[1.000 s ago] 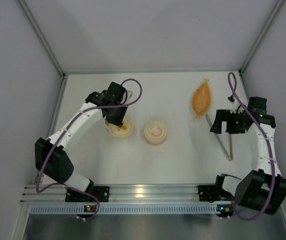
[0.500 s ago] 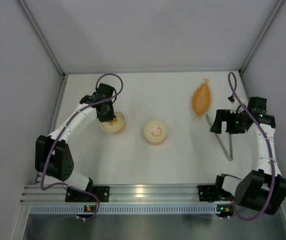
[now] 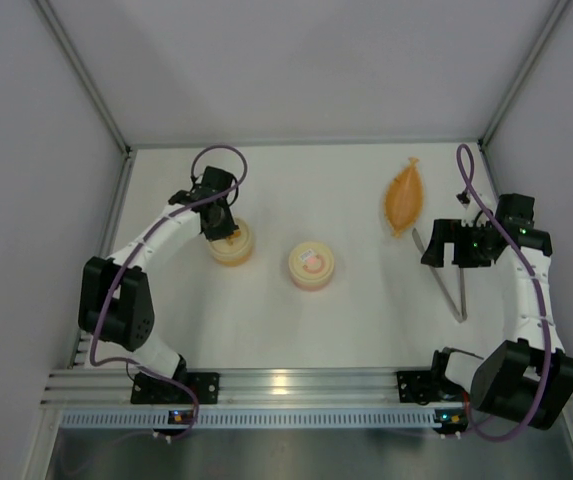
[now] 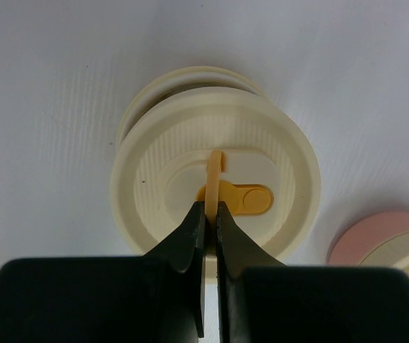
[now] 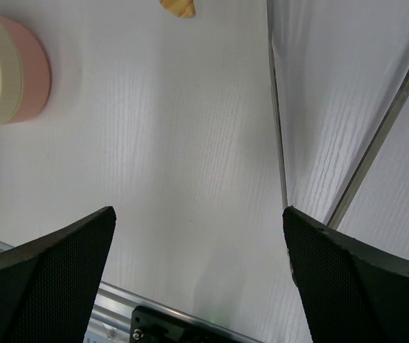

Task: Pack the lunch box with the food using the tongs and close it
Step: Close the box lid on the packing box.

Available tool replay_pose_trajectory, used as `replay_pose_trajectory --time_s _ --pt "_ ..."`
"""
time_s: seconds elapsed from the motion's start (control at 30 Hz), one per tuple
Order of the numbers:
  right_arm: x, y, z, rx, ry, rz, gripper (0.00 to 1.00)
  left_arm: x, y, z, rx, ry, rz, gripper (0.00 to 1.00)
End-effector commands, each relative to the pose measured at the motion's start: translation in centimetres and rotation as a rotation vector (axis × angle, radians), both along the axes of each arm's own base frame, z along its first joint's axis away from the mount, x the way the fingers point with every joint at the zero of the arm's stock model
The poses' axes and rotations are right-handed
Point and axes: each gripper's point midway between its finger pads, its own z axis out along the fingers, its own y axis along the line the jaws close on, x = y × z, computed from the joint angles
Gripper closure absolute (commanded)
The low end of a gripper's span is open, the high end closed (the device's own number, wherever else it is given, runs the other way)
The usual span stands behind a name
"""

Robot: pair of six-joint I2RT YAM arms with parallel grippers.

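Observation:
The lunch box stands in two round parts. My left gripper (image 4: 210, 207) (image 3: 221, 228) is shut on the thin upright handle (image 4: 215, 168) of the cream lid (image 4: 154, 179). The lid lies on a cream bowl (image 3: 234, 250), whose far rim (image 4: 183, 77) shows beyond it. A pink-and-cream bowl (image 3: 311, 266) (image 5: 18, 71) stands mid-table. A small white label is on its lid. The silver tongs (image 3: 452, 290) lie on the table at the right. My right gripper (image 3: 432, 245) (image 5: 198, 214) hangs open above them with nothing between its fingers.
An orange leaf-shaped dish (image 3: 404, 197) lies at the back right, just beyond the tongs' tips. The enclosure's right wall (image 3: 556, 200) runs close to the right arm. The aluminium rail (image 3: 296, 385) borders the near edge.
My left gripper has swung back and to the left and turned about the lid's handle. The cream bowl has shifted slightly left and back with it. The right arm has not moved.

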Motion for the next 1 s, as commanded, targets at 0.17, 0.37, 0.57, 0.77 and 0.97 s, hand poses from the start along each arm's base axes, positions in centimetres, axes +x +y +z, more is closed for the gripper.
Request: replay_pose_trajectory --time_s 0.17,0.37,0.57,0.77,0.97 --pt "0.5 0.5 0.6 0.007 -0.030 0.019 0.01 2.0 -0.7 0.2 -0.019 -0.040 0.025 1.00" --pt "0.6 0.5 0.5 0.010 -0.028 0.018 0.01 2.5 -0.6 0.0 -0.010 -0.047 0.030 1.00" --pt "0.5 0.5 0.3 0.008 -0.026 0.021 0.01 3.1 0.2 0.1 0.009 -0.067 0.049 1.00" --pt "0.6 0.5 0.3 0.012 -0.024 0.020 0.01 3.5 0.6 0.1 0.014 -0.064 0.057 1.00" --pt "0.6 0.5 0.2 0.013 -0.022 0.020 0.01 3.0 0.5 -0.9 0.013 -0.031 0.047 1.00"
